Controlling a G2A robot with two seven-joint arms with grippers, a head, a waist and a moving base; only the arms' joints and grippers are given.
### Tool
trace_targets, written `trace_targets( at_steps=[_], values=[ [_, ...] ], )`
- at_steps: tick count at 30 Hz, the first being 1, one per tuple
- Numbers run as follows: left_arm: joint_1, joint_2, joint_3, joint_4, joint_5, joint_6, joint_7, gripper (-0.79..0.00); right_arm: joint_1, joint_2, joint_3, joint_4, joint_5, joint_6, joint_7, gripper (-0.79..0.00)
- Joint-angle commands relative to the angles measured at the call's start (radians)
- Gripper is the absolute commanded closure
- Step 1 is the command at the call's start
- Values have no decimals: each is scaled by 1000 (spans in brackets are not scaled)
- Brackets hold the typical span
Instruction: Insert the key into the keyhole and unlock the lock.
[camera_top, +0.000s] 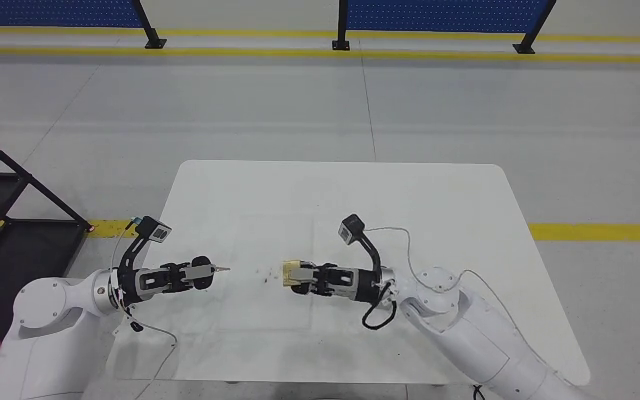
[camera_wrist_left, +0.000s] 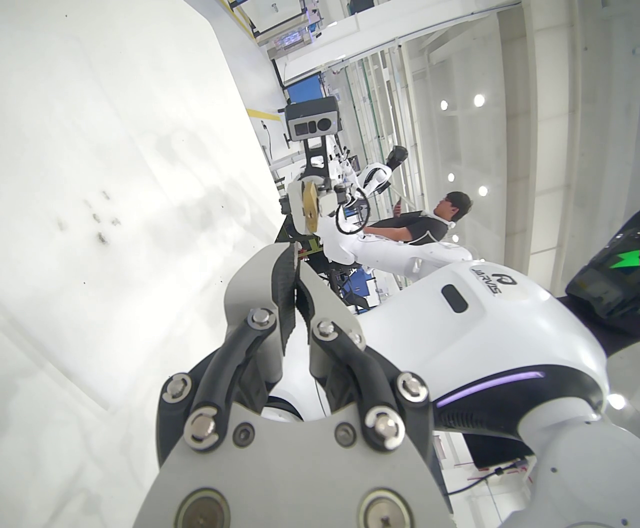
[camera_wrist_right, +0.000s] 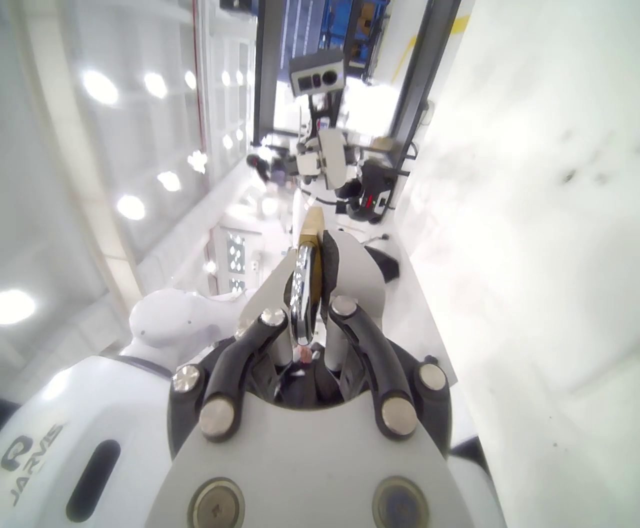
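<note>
My left gripper (camera_top: 207, 271) is held well above the white table (camera_top: 340, 200), shut on a small key (camera_top: 221, 269) whose thin tip points toward the lock. In the left wrist view the fingers (camera_wrist_left: 280, 280) are pressed together and hide the key. A short gap away, my right gripper (camera_top: 306, 277) is shut on the brass padlock (camera_top: 293, 271), holding it above the table with its body toward the key. The right wrist view has the silver shackle (camera_wrist_right: 304, 290) between the pads and the brass body (camera_wrist_right: 313, 225) sticking out past them. The padlock (camera_wrist_left: 311, 207) faces the left gripper (camera_wrist_left: 294, 260).
A few dark specks (camera_top: 266, 276) mark the table between the two grippers. A black stand (camera_top: 30, 205) is off the table's left side. Blue barriers (camera_top: 440, 12) and yellow floor tape lie beyond the far edge.
</note>
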Motion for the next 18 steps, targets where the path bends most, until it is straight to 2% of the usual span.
trace_targets(
  at_steps=[1, 8, 13, 18],
  values=[
    [0, 0, 0, 0, 0, 0, 0, 0, -22, 1, 11, 2, -8, -10, -31, 0],
    [0, 0, 0, 0, 0, 0, 0, 0, -80, 3, 53, 16, -36, -54, -118, 0],
    [0, 0, 0, 0, 0, 0, 0, 0, -99, 3, 76, 39, -52, -117, -113, 0],
    [0, 0, 0, 0, 0, 0, 0, 0, -99, 3, 76, 39, -52, -117, -113, 0]
  ],
)
